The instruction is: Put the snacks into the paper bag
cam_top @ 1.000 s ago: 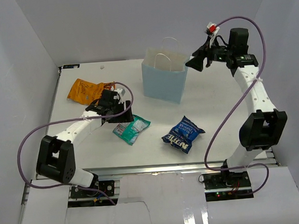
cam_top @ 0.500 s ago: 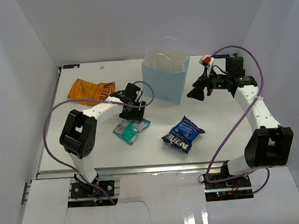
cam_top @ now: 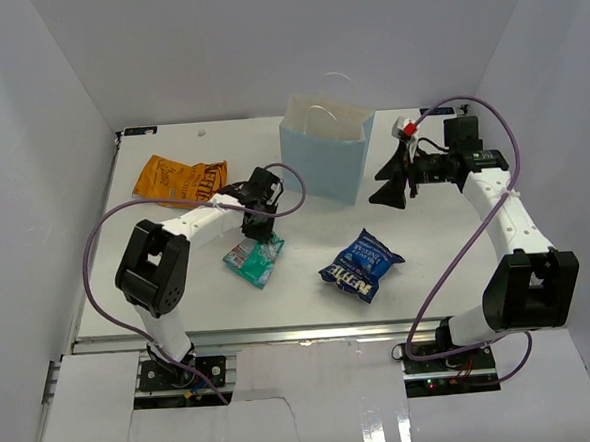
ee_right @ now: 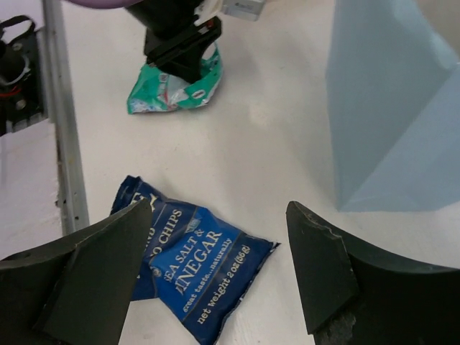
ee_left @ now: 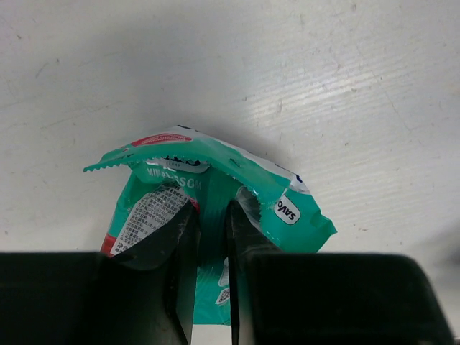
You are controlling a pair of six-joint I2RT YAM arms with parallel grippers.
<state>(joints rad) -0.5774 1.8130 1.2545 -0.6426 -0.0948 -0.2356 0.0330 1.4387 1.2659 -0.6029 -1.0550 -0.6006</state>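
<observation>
Left claw: the left claw (ee_left: 212, 208) is down on the teal-white pouch (ee_left: 215, 172), fingers drawn almost together with a raised fold of the wrapper pinched between them.
Teal-white pouch: it lies on the white surface (cam_top: 437, 252), in front of and to the left of the paper bag, between the orange chip bag and the blue chip bag. The wrist view shows its serrated end crumpled and pointing away from the claw, with the pack bunched up around the fingers.
Right claw: the right claw (cam_top: 391, 193) hangs in the air just right of the paper bag, tilted down toward the surface. Its fingers stand wide apart and there is nothing between them.
Paper bag: the light blue paper bag (cam_top: 327, 164) stands upright toward the back of the surface, mouth open, white inside, white string handles sticking up. Neither claw touches it.
Blue chip bag: the blue chip bag (cam_top: 362, 264) lies flat in front of the paper bag, well apart from it. In the right wrist view it sits below the spread fingers, printed side up.
Orange chip bag: the orange chip bag (cam_top: 177, 178) lies flat at the back left, beside the left arm.
</observation>
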